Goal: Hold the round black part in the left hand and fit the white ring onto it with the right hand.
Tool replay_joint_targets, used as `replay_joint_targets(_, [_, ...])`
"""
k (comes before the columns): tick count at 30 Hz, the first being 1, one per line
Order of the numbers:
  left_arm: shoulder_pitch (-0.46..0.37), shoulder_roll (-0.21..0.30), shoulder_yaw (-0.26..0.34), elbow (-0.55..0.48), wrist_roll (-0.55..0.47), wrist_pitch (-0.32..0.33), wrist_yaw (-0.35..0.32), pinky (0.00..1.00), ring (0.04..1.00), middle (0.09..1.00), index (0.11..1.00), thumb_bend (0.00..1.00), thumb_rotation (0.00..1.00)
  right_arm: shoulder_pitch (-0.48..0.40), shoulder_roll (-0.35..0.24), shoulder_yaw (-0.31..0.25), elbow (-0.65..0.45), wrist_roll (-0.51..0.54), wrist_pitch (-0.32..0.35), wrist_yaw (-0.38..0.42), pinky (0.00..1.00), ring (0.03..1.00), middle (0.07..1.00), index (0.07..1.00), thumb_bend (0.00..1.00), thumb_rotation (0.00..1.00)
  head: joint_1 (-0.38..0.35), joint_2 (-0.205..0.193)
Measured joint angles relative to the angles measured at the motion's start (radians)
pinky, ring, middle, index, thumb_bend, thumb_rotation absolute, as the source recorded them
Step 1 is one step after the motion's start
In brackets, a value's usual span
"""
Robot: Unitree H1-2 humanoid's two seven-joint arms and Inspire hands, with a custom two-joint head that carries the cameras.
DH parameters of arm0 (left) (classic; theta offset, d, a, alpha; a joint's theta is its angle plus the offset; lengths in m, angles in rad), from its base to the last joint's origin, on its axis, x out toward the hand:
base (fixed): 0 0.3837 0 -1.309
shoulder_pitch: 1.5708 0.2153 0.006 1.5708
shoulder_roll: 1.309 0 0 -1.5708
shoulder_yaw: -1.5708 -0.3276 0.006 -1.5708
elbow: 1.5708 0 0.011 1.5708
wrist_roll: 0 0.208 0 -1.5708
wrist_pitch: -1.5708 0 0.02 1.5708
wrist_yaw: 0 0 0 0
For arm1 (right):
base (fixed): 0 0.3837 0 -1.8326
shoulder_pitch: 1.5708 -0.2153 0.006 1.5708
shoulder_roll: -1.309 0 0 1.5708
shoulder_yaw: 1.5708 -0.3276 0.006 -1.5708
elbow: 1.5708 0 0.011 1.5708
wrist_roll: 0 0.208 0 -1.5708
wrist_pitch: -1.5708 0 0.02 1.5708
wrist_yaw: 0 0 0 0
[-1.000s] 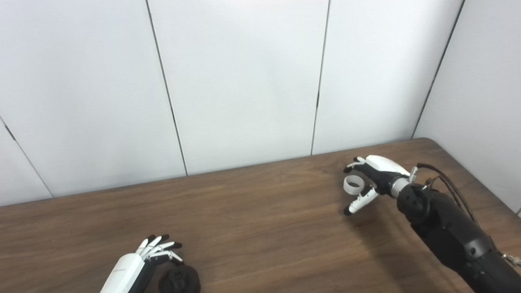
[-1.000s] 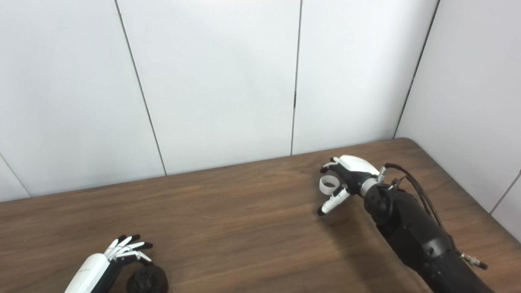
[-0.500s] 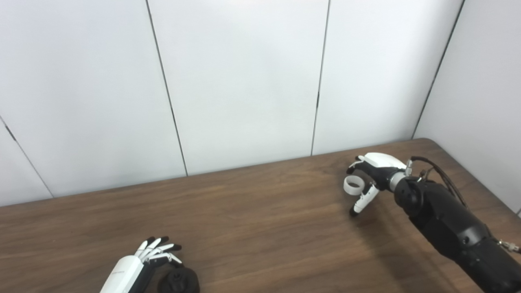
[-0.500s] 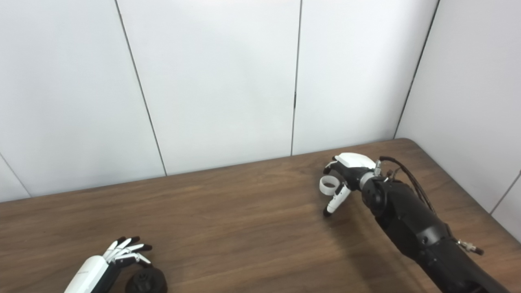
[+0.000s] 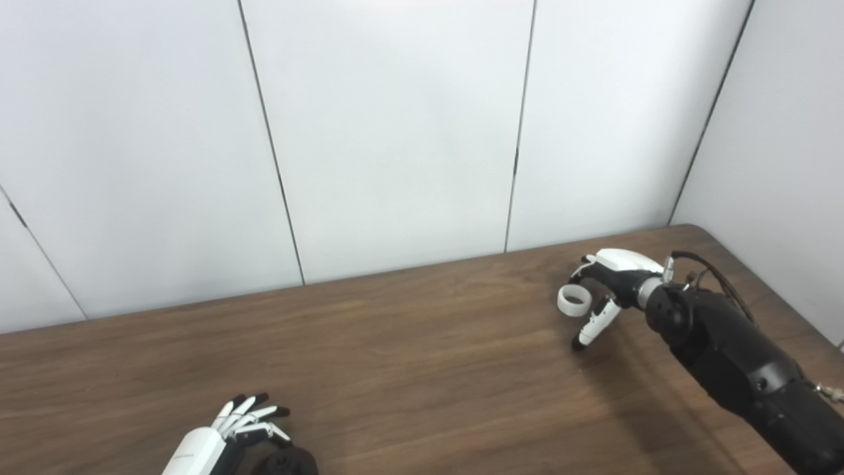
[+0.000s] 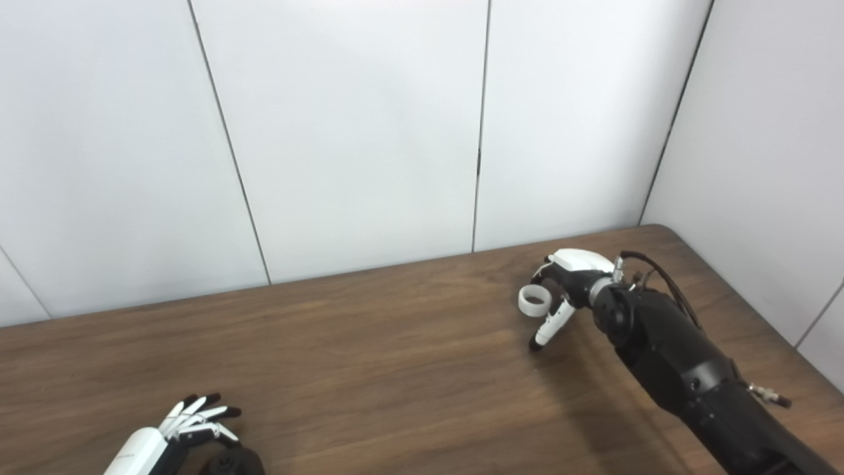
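White and round, the ring (image 5: 574,300) sits between the right hand's open thumb and fingers, at the far right of the brown tabletop (image 5: 422,369). That hand has turned a bit since a second ago, its free finger pointing down more. The left hand (image 5: 227,435) has slid back toward the near edge, fingers spread, holding the black part. The black part (image 5: 288,462) is held at its thumb side, so the two pieces are well apart.

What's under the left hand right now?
The round black part is held by the left hand, whose fingers spread above it. Its lower half is cut off by the frame.
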Motion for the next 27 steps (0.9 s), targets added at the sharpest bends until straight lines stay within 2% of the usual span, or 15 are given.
replay_joint_targets(4, [0.012, 0.000, 0.005, -0.015, -0.001, 0.000, -0.005, 1.00, 0.941, 0.822, 0.481, 0.52, 0.04, -0.006, -0.004, 0.010, 0.007, -0.002, -0.002, 0.005, 1.00, 1.000, 1.000, 0.749, 0.86, 0.29, 0.000, 0.006])
replay_joint_targets(12, [0.026, -0.001, 0.011, -0.027, -0.003, 0.002, -0.014, 1.00, 0.941, 0.823, 0.481, 0.52, 0.04, -0.014, -0.005, 0.003, 0.013, 0.003, -0.003, -0.004, 1.00, 1.000, 1.000, 0.557, 0.82, 0.23, 0.002, 0.009])
replay_joint_targets(17, [0.030, -0.003, 0.014, -0.032, -0.003, 0.010, -0.017, 1.00, 0.942, 0.824, 0.481, 0.52, 0.04, -0.006, -0.005, 0.003, 0.013, 0.003, -0.007, -0.018, 1.00, 1.000, 1.000, 0.578, 0.79, 0.22, 0.003, 0.009])
replay_joint_targets(20, [0.031, -0.003, 0.014, -0.035, -0.003, 0.013, -0.019, 1.00, 0.945, 0.825, 0.481, 0.52, 0.04, -0.002, -0.006, 0.002, 0.013, 0.002, -0.026, -0.037, 1.00, 1.000, 1.000, 0.560, 0.76, 0.19, 0.005, 0.009])
replay_joint_targets(21, [0.031, -0.003, 0.014, -0.036, -0.003, 0.014, -0.019, 1.00, 0.946, 0.825, 0.481, 0.52, 0.04, -0.001, -0.006, 0.003, 0.013, 0.002, -0.031, -0.043, 1.00, 1.000, 1.000, 0.518, 0.62, 0.16, 0.005, 0.009])
replay_joint_targets(22, [0.032, -0.003, 0.015, -0.036, -0.003, 0.015, -0.019, 1.00, 0.946, 0.825, 0.481, 0.52, 0.04, -0.001, -0.006, 0.003, 0.013, 0.002, -0.034, -0.046, 1.00, 1.000, 1.000, 0.504, 0.57, 0.15, 0.005, 0.009])
replay_joint_targets(24, [0.032, -0.004, 0.015, -0.036, -0.003, 0.017, -0.019, 1.00, 0.944, 0.824, 0.481, 0.52, 0.04, -0.001, -0.006, 0.003, 0.012, 0.003, -0.038, -0.050, 1.00, 1.000, 1.000, 0.490, 0.53, 0.14, 0.006, 0.009])
replay_joint_targets(27, [0.032, -0.006, 0.015, -0.037, -0.003, 0.017, -0.019, 1.00, 0.945, 0.825, 0.481, 0.52, 0.04, -0.002, -0.006, 0.003, 0.012, 0.003, -0.041, -0.050, 1.00, 1.000, 1.000, 0.486, 0.52, 0.14, 0.005, 0.011])
